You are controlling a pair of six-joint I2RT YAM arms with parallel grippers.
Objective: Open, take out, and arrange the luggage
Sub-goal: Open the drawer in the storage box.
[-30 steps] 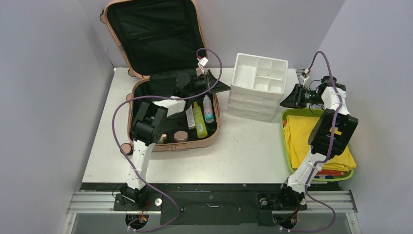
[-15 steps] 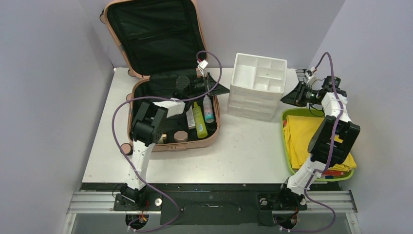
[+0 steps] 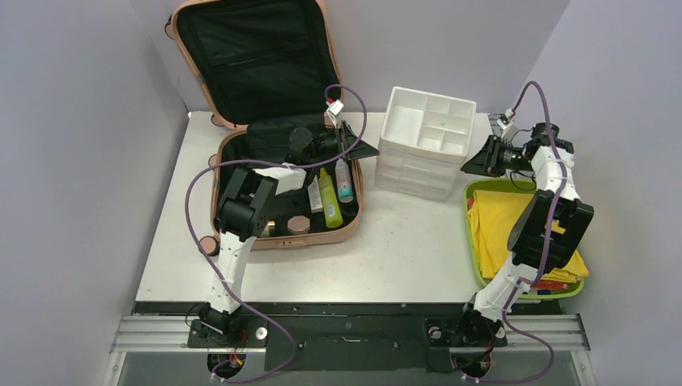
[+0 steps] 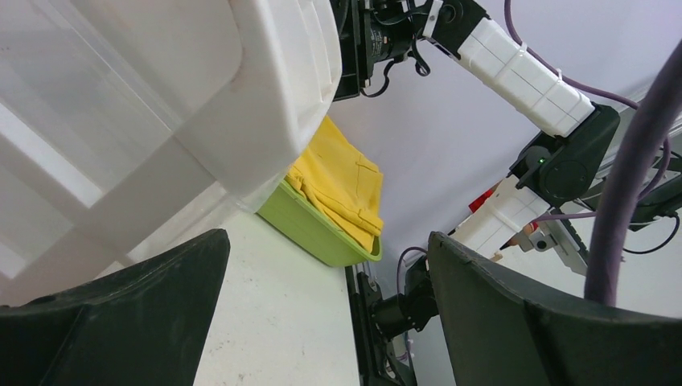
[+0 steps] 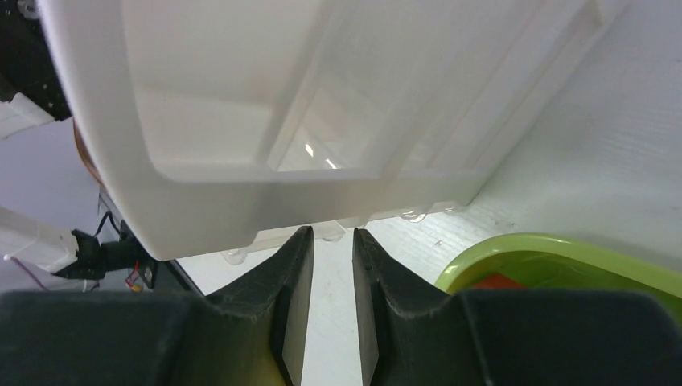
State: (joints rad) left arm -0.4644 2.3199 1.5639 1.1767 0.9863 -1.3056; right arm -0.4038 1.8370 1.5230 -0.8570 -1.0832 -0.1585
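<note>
- The left claw [image 4: 326, 257] gapes wide and empty above the far right corner of the luggage [image 3: 277, 241].
- The right claw [image 5: 332, 241], all but pressed together, pinches nothing beside the white organizer [image 3: 426, 137].
- The luggage lies open, far left on the bench [image 3: 402, 241]. I'd say it's the unpacking step, and the next move is to nudge the white organizer into place.
- The bottle labels are too small to read.
</note>
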